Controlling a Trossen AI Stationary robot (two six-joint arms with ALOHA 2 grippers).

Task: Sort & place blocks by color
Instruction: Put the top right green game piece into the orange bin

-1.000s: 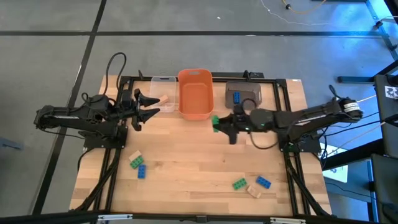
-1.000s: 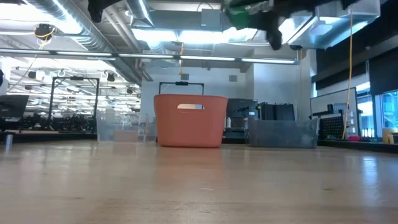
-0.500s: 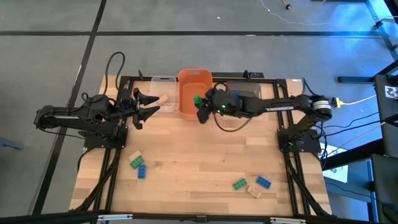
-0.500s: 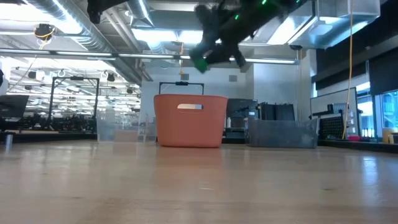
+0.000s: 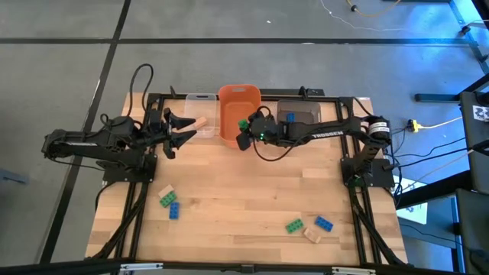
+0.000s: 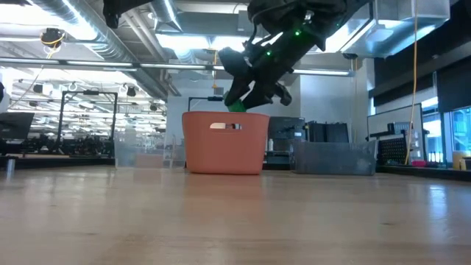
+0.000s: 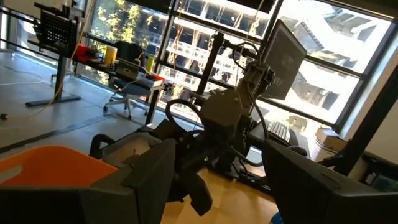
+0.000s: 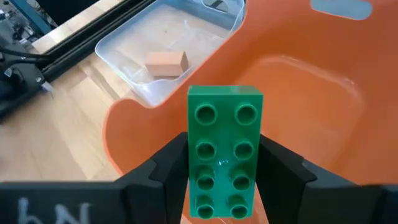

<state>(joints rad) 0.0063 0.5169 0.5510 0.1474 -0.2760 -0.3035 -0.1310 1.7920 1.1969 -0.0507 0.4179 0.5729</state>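
Overhead: right gripper (image 5: 244, 128) clamps a green block (image 5: 243, 122) at the orange bin's (image 5: 239, 95) lower right rim, upper centre of frame; left gripper (image 5: 188, 127), fingers spread and empty, waits beside the clear bin (image 5: 200, 98).

Table level: block (image 6: 236, 106) hangs just above the rim, centre.

Right wrist: block (image 8: 223, 151) is over the bin's hollow; no need to reach further in before letting go.
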